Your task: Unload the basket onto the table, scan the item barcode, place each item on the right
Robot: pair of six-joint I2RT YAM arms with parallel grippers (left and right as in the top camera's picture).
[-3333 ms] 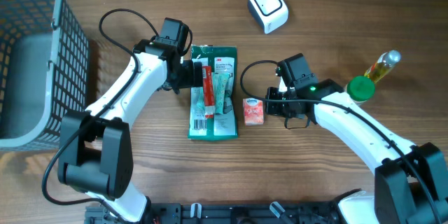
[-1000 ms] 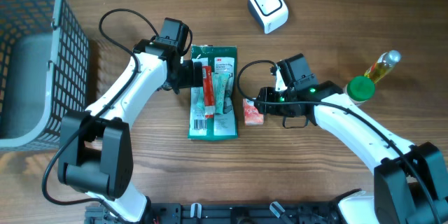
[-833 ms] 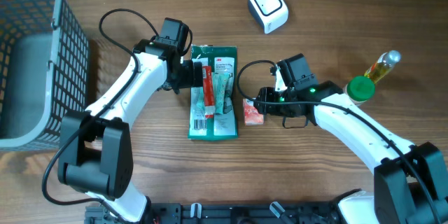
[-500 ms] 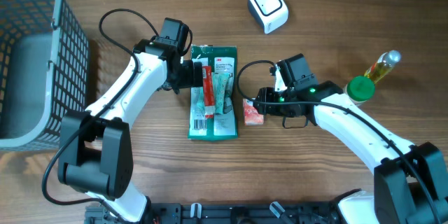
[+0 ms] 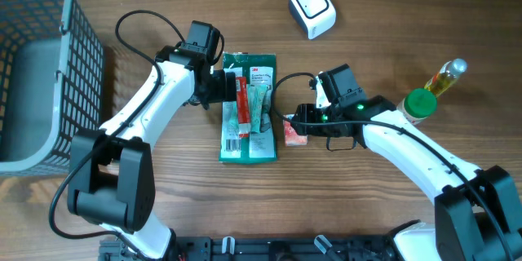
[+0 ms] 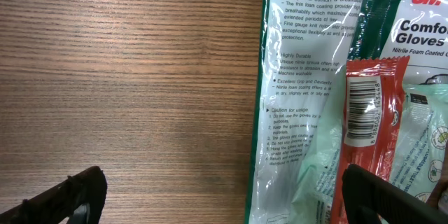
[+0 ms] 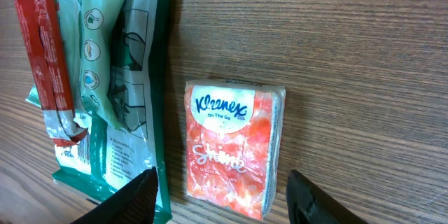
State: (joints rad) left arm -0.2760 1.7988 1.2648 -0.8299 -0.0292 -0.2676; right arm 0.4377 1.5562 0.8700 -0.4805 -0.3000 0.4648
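Observation:
A small orange Kleenex tissue pack lies flat on the wooden table. My right gripper hovers over it, open, one finger on each side with a gap to both. Left of the pack lies a green glove package, with a red stick packet on top showing a barcode. My left gripper stands wide open at the package's left edge, holding nothing. The white scanner sits at the far side.
A grey plastic basket fills the left edge. A bottle of yellow liquid and a green lid lie at the right, beside my right arm.
My right gripper has crept left over the tissue pack and its jaws have widened a lot. The left arm, the package and the scanner have not moved.

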